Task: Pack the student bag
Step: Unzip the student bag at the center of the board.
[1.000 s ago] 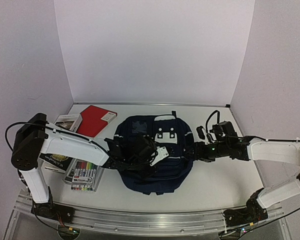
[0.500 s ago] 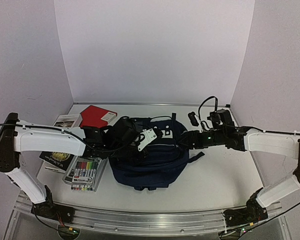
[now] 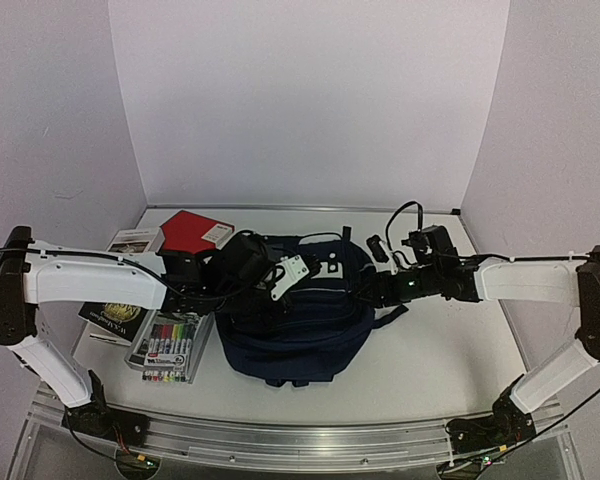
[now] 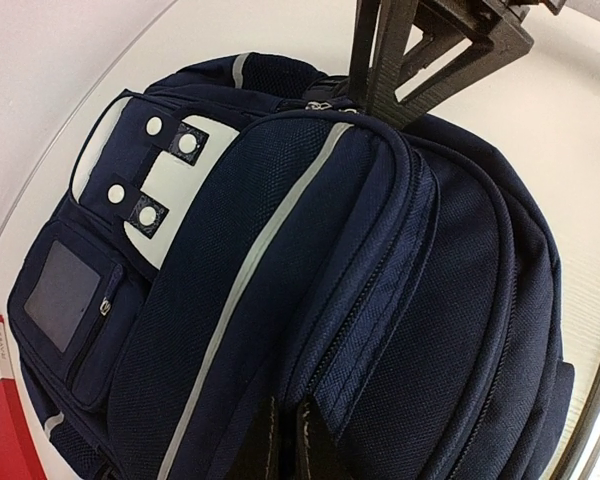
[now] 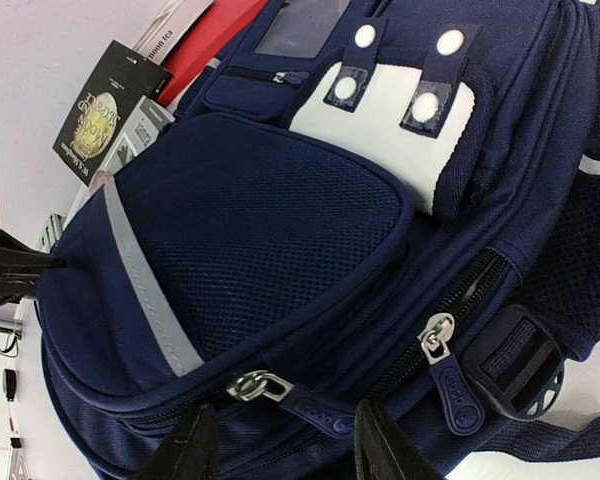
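The student bag (image 3: 295,320) is zipped, with books (image 3: 190,233) and markers (image 3: 170,348) outside it. The left gripper (image 4: 285,440) jaws pinch its fabric; the right gripper (image 5: 285,445) jaws are half-open, empty.

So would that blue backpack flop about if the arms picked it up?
Probably: the backpack is soft fabric, creasing where the left tool pinches it. Its coarse mesh weave should grip rather than slip. The loose zipper pulls would likely swing.
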Motion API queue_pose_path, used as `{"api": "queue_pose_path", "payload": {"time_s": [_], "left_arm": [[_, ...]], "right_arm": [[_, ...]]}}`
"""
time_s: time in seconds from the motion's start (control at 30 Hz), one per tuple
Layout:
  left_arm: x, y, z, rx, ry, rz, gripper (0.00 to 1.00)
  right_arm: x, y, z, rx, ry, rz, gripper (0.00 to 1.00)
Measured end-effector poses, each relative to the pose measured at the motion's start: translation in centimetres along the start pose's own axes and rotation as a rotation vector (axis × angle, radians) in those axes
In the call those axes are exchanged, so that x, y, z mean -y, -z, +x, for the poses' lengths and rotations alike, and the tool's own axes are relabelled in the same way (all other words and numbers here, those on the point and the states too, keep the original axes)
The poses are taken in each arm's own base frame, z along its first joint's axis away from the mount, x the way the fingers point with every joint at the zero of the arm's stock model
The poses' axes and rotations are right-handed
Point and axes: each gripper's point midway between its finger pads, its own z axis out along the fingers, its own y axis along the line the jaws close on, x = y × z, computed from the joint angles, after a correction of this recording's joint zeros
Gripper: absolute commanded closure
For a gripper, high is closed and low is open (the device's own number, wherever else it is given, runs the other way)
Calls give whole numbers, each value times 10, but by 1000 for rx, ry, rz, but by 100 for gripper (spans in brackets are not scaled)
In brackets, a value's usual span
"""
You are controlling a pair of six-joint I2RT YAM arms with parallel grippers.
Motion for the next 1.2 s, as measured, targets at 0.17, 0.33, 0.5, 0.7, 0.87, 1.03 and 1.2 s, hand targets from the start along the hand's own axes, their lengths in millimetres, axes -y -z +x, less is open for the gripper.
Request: {"api": "queue_pose_path", "payload": {"time_s": [0.17,0.33,0.5,0.7,0.87,1.03,1.2], "left_arm": [[-2,1,0,-1,4,-1,100],[-2,2,2,-9,8,1,100],[-4,2,3,-12,28,11,100],[-11,3,3,-8,68,31,100],[-13,3,5,-15,97,60,100],[-16,4,5,-20,115,90,100],[-18,-1,5,-54,123,113,100]], "right_arm": [[8,-10,7,-26,7,8,57],[7,-14,6,-29,39,-8,64],[3,-16,2,-26,75,-33,81],[-2,-15,0,-21,99,-55,99],[-5,-15,-1,-17,103,-58,100],[-15,-9,-4,10,106,-31,100],[-24,-6,1,11,88,40,100]]}}
